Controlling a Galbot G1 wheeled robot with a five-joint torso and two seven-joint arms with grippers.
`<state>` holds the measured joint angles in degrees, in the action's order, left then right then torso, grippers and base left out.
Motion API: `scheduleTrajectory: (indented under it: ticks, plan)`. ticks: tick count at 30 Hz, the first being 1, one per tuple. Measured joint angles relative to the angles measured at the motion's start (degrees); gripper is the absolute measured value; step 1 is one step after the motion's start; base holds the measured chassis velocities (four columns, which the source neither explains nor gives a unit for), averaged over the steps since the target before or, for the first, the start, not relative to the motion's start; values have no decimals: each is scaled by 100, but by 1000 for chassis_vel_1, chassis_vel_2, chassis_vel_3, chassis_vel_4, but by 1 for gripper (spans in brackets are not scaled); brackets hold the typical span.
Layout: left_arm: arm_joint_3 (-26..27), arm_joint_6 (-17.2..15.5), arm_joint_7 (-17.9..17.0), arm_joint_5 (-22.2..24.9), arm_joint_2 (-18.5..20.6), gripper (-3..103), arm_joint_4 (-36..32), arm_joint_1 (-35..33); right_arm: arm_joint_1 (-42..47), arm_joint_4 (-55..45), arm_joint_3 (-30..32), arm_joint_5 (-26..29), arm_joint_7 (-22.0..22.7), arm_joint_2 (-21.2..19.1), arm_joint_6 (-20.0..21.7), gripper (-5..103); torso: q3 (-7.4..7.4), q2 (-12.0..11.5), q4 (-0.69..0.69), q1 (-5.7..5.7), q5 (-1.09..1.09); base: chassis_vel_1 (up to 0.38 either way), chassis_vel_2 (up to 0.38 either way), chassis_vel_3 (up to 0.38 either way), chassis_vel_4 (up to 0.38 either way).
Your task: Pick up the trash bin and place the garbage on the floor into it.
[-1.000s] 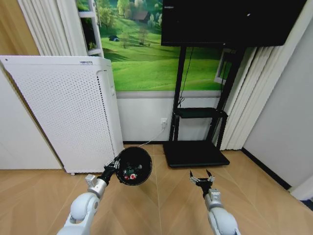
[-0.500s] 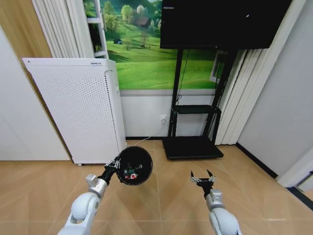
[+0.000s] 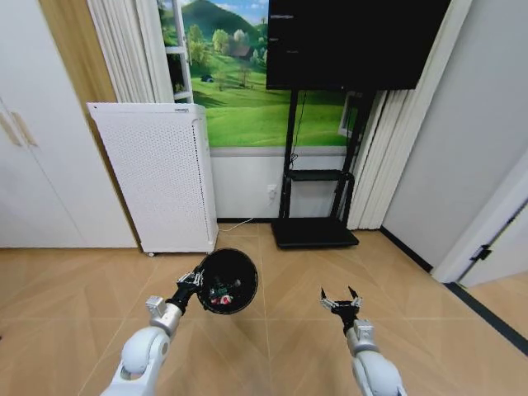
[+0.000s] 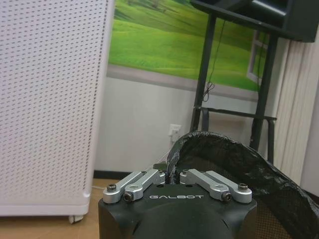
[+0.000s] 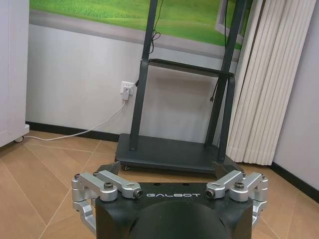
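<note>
On the far left we see white cabinet doors (image 3: pixel 41 165), and next to them the tall white perforated appliance (image 3: pixel 157 181) standing on the wooden floor (image 3: pixel 74 280) against the wall. Our left hand (image 3: pixel 194 280) is raised in front of us and clenched on the rim of the trash bin (image 3: pixel 227 280), which hangs in the air tipped on its side, its open mouth turned towards our head camera. Inside it we make out small red-and-white pieces of garbage (image 3: pixel 219 297) (too small to tell apart). From the left wrist the finger links are drawn together (image 4: pixel 172 175) on the black mesh rim (image 4: pixel 234 154), with the appliance close beside. Behind the bin, a green landscape mural (image 3: pixel 247 115) covers the wall, and in front of it a black stand (image 3: pixel 313 235) carries a dark screen (image 3: pixel 355 41). To the right, our right hand (image 3: pixel 341 299) hovers low over the floor, fingers spread and holding nothing; its wrist view looks at the stand's base (image 5: pixel 164 152) and the pale curtain (image 5: pixel 264 84).
</note>
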<state>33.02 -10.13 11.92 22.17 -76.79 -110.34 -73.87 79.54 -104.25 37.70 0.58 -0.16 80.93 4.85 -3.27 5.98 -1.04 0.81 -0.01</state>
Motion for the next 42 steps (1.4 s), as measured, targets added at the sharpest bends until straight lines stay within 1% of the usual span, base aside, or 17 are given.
scheduleTrajectory:
  ticks: [2, 5, 6, 8, 9, 10, 13, 14, 17, 18, 20, 25, 28, 32, 34, 38, 42]
  plan:
    - [8, 5, -44, -18, -24, 7, 0, -22, -1, 2, -1, 0, -1, 0, 0, 100, 0, 0, -1, 0, 1, 83, -45, -64, 91]
    - [123, 54, -560, -56, -276, 7, 54, -110, -25, 25, 4, 0, -20, -19, 0, 100, -3, 0, 1, 3, 1, -37, 35, 38, -45]
    - [123, 54, -560, -56, -276, 7, 54, -110, -25, 25, 4, 0, -20, -19, 0, 100, -3, 0, 1, 3, 1, -81, 75, 82, -80]
    - [131, 48, -958, -19, -341, 7, 88, -119, -55, 47, 4, 4, -22, -27, 0, 100, -4, -1, 1, 5, 1, -70, 70, 64, -75]
    - [94, 12, -1414, 91, -449, 7, 96, -166, -82, 76, 3, 5, -22, -24, 0, 100, -4, -1, 0, 6, 1, -53, 41, 47, -48]
    - [94, 12, -1414, 91, -449, 7, 96, -166, -82, 76, 3, 5, -22, -24, 0, 100, -4, -1, 0, 6, 1, -53, 41, 47, -48]
    - [81, 41, -2203, 281, -637, 7, 169, -282, -107, 103, -9, 4, -22, -21, 3, 100, -3, -1, 0, 5, 1, -18, 0, 9, -16]
    - [81, 41, -2203, 281, -637, 7, 169, -282, -107, 103, -9, 4, -22, -21, 3, 100, -3, -1, 0, 5, 1, 0, 0, 0, 0]
    - [172, 149, -2717, 546, -717, 7, 342, -367, -118, 129, -18, 1, -22, -32, 7, 100, -3, -1, 1, 4, 1, 0, 0, 0, 0]
    - [172, 149, -2717, 546, -717, 7, 342, -367, -118, 129, -18, 1, -22, -32, 7, 100, -3, -1, 1, 4, 1, 0, 0, 0, 0]
    - [249, 299, -3183, 784, -731, 7, 485, -346, -128, 155, -34, -14, -22, -44, 9, 100, -2, -1, 0, 4, 1, 0, 0, 0, 0]
    - [508, 618, -3437, 980, -759, 7, 834, -205, -154, 181, -68, -32, -24, -51, 13, 100, -2, -1, 1, 4, 0, 0, 0, 0, 0]
    - [794, 873, -3552, 1343, -666, 7, 1301, 4, -194, 190, -97, -37, -28, -69, 21, 100, -3, -1, 1, 4, 0, 0, 0, 0, 0]
    - [983, 967, -3568, 1708, -580, 7, 1587, 220, -214, 198, -105, -35, -56, -96, 26, 100, -3, -1, 2, 4, 0, 0, 0, 0, 0]
    - [1038, 1003, -3582, 2103, -512, 7, 1792, 473, -226, 208, -116, -35, -89, -115, 27, 100, -3, -1, 1, 4, 0, 0, 0, 0, 0]
    - [1015, 1004, -3660, 2274, -492, 7, 1940, 685, -239, 212, -123, -34, -106, -116, 27, 100, -3, -1, 0, 4, 0, 0, 0, 0, 0]
    - [833, 1068, -3901, 2322, -503, 7, 2313, 1082, -256, 219, -131, -34, -127, -116, 27, 100, -3, -1, 1, 4, 1, 0, 0, 0, 0]
